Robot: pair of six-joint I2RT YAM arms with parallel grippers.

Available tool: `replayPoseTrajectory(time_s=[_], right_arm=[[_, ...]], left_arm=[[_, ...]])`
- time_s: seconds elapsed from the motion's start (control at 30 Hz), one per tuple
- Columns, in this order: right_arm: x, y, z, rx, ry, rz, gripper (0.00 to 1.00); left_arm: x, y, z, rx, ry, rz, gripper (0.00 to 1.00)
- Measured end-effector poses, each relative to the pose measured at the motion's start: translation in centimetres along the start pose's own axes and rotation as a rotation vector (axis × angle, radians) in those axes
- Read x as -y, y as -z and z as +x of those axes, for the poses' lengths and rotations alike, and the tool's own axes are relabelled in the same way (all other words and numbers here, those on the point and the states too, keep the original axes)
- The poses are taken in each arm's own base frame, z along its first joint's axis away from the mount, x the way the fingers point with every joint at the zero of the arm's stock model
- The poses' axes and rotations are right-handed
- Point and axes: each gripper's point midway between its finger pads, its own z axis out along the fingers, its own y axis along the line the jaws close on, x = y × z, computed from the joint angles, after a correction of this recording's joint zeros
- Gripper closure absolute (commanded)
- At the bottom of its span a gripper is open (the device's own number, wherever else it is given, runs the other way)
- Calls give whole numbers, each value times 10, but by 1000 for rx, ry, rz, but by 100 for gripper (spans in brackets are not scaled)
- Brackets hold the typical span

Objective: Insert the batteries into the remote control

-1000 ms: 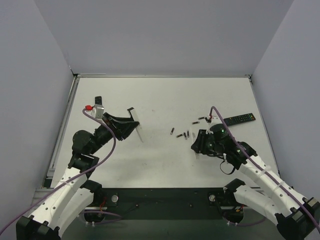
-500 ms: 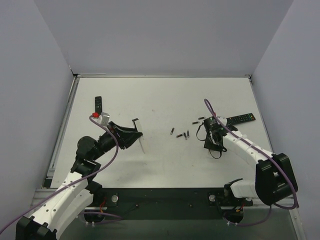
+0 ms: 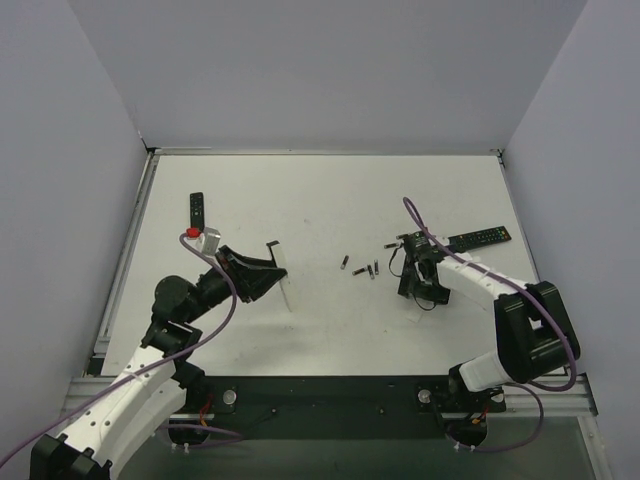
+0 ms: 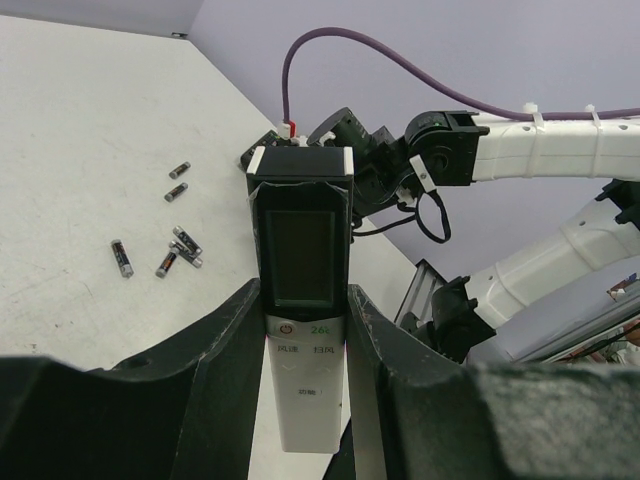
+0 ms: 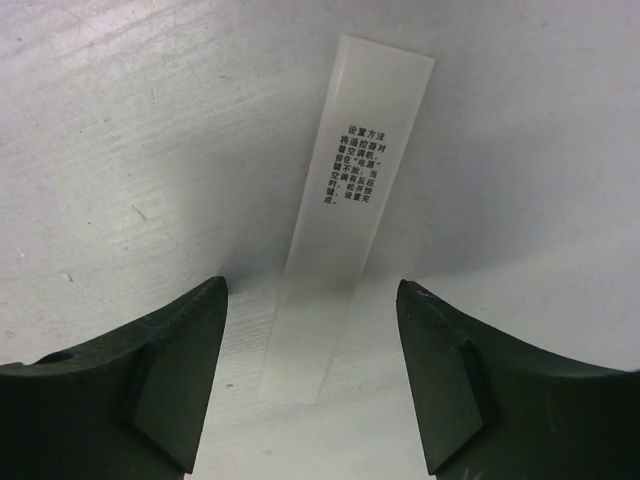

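Observation:
My left gripper [image 4: 303, 292] is shut on a white remote control [image 4: 300, 230] with a dark screen and holds it tilted above the table; both also show in the top view, the gripper [image 3: 258, 274] left of centre and the remote [image 3: 281, 272] beside it. Several small dark batteries [image 3: 358, 270] lie loose at mid-table; they also show in the left wrist view [image 4: 170, 255]. My right gripper [image 3: 414, 284] points down just right of them. It is open [image 5: 310, 297], its jaws either side of a flat white cover strip [image 5: 350, 190] lying on the table.
A long black remote [image 3: 479, 238] lies at the right, behind my right arm. A small black remote [image 3: 196, 209] lies at the far left. Two more batteries [image 3: 397, 241] lie near my right wrist. Grey walls enclose the table.
My right arm has folded back and turned its gripper down over the white cover strip. My left gripper has shifted slightly right and nearer with the white remote.

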Motion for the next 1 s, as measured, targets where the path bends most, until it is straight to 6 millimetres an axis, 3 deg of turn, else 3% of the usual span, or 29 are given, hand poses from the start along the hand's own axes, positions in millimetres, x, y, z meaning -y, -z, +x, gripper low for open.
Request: replayPoseTrajectory(time_s=[0.13, 0.23, 0.3, 0.47, 0.67, 0.87, 1.0], right_arm=[[-5, 5, -2, 11, 2, -36, 26], [-17, 25, -7, 59, 34, -140, 24], [-36, 51, -13, 124, 80, -272, 23], [-97, 145, -12, 327, 256, -715, 23], [-141, 229, 3, 433, 408, -1133, 20], [-172, 277, 24, 427, 521, -1413, 18], [-187, 290, 41, 383, 578, -1517, 18]], left_arm=[[0, -2, 2, -7, 15, 2, 100], [0, -4, 2, -5, 24, 12, 100], [2, -6, 1, -3, 33, 24, 100], [8, -13, 5, -11, 61, 68, 100], [27, -20, 6, -11, 80, 151, 100], [44, -20, 3, 4, 74, 217, 100], [51, -20, 0, 13, 71, 239, 100]])
